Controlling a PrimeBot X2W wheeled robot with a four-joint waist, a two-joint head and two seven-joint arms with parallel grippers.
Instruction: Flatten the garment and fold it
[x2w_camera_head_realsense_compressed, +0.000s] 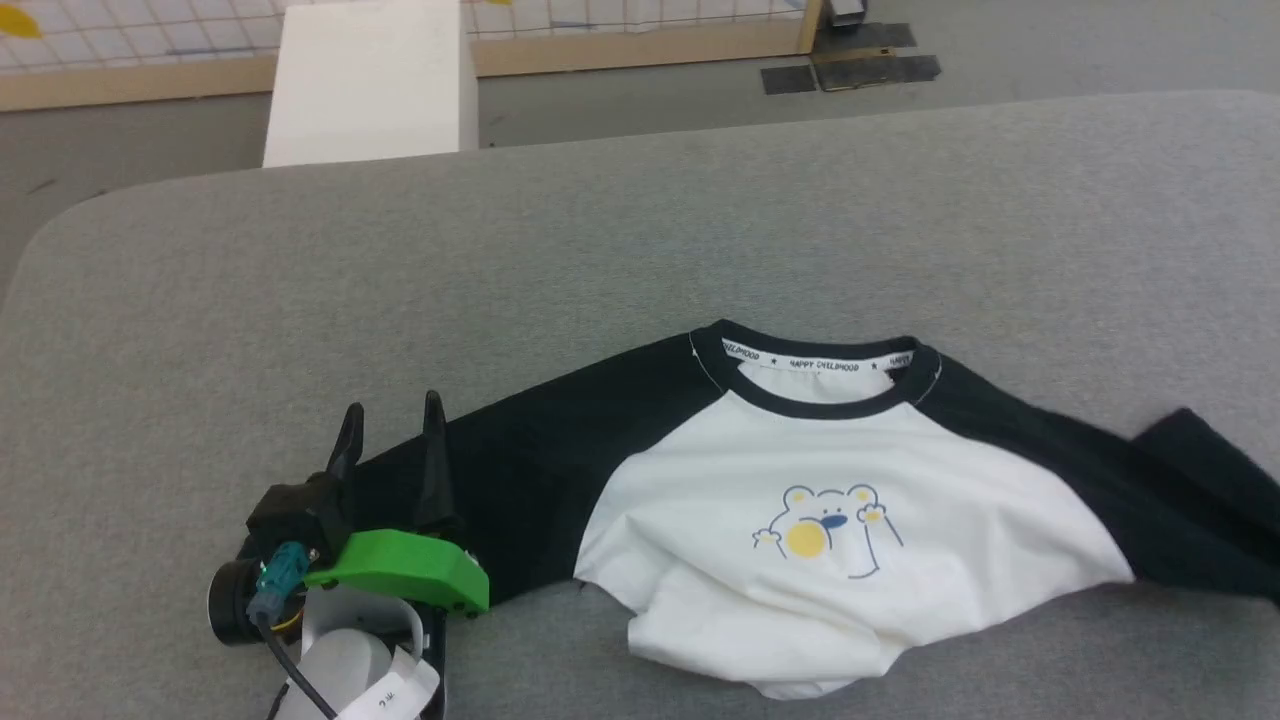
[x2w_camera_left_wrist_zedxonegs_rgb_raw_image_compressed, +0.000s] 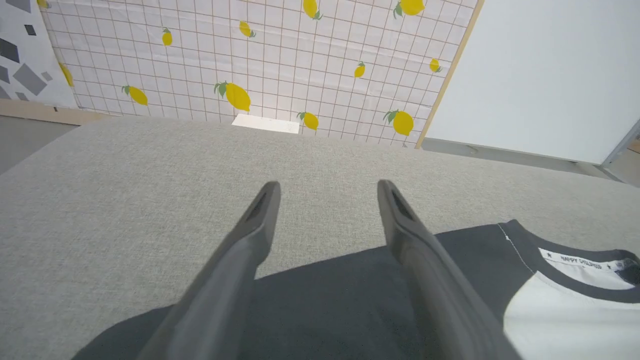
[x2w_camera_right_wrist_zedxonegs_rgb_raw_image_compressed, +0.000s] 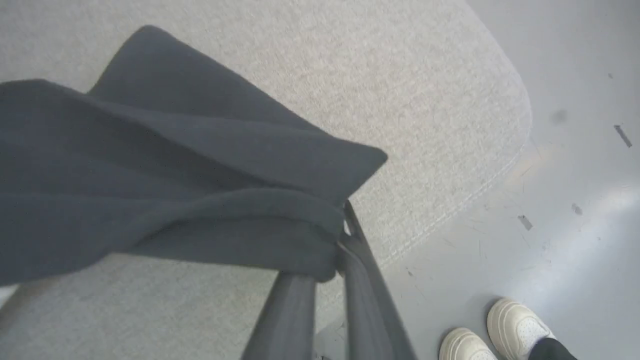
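Note:
The garment (x2w_camera_head_realsense_compressed: 830, 480), a white T-shirt with black sleeves, black neck trim and a bear print, lies front up on the grey table (x2w_camera_head_realsense_compressed: 620, 230), its lower hem crumpled. My left gripper (x2w_camera_head_realsense_compressed: 390, 425) stands open at the end of the left black sleeve (x2w_camera_head_realsense_compressed: 520, 470), fingers well above the cloth; the left wrist view shows the same gripper (x2w_camera_left_wrist_zedxonegs_rgb_raw_image_compressed: 327, 192) with both fingers over that sleeve (x2w_camera_left_wrist_zedxonegs_rgb_raw_image_compressed: 325, 300). In the right wrist view my right gripper (x2w_camera_right_wrist_zedxonegs_rgb_raw_image_compressed: 340, 225) is shut on the bunched right sleeve (x2w_camera_right_wrist_zedxonegs_rgb_raw_image_compressed: 200, 200), lifted off the table near its rounded corner.
A white block (x2w_camera_head_realsense_compressed: 370, 80) stands beyond the table's far edge, before a lemon-print wall panel (x2w_camera_left_wrist_zedxonegs_rgb_raw_image_compressed: 250, 60). A person's white shoes (x2w_camera_right_wrist_zedxonegs_rgb_raw_image_compressed: 495, 330) stand on the grey floor by the table's right corner (x2w_camera_right_wrist_zedxonegs_rgb_raw_image_compressed: 500, 110). Dark tape patches (x2w_camera_head_realsense_compressed: 850, 65) mark the floor.

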